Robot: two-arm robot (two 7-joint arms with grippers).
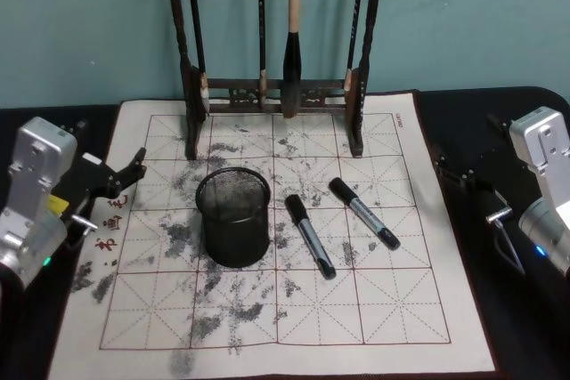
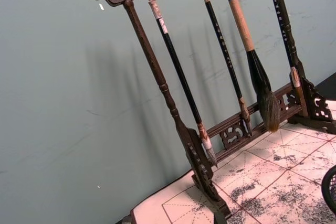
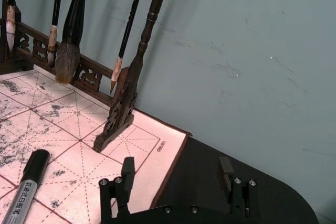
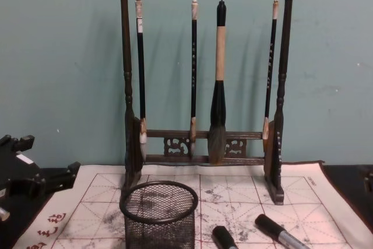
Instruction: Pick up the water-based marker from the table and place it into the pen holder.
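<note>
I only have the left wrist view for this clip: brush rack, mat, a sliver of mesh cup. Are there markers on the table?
Observer: Two lie on the mat, right of the pen holder: the left marker and the right marker, apart from each other.
Operator: Anything in the holder?
Observer: No, it stands upright and empty.
Operator: Are the claws holding anything?
Observer: No. The left claw at the mat's left edge and the right claw beside its right edge are both open and empty.

Dark table [image 1: 527, 340] under stained mat [image 1: 356, 313] bearing pen holder [image 1: 233, 220], two markers [image 1: 309, 235] [image 1: 364, 212], brush rack [image 1: 267, 92]
</note>
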